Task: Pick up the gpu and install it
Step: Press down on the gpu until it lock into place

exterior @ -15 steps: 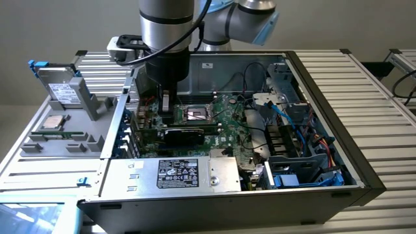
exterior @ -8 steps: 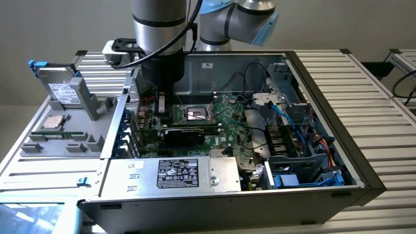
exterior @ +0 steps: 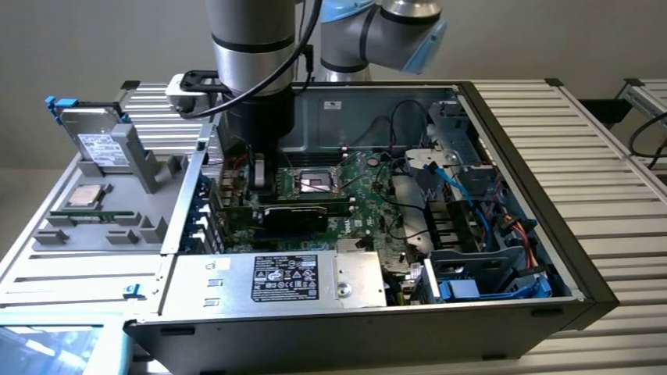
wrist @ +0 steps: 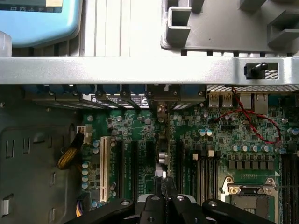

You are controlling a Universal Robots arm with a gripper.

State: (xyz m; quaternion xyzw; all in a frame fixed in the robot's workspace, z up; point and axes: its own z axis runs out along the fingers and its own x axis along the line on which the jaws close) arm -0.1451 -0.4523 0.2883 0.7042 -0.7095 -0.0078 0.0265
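The gpu (wrist: 161,154) appears edge-on in the wrist view as a thin green card. It stands upright among the expansion slots of the motherboard (wrist: 219,135), and its bracket end meets the case's back wall. My gripper (wrist: 163,189) is shut on nothing. In the exterior view the gripper (exterior: 261,186) reaches down into the open computer case, and the gpu's black cooler block (exterior: 302,215) lies just beside it over the motherboard (exterior: 370,183). I cannot tell whether the card is fully seated in its slot.
A CPU socket (exterior: 312,183) sits close to the card. The power supply (exterior: 281,281) fills the case's near corner, and cables and drive cages (exterior: 469,234) crowd the exterior view's right. A grey parts tray (exterior: 94,211) outside holds a hard drive (exterior: 105,144).
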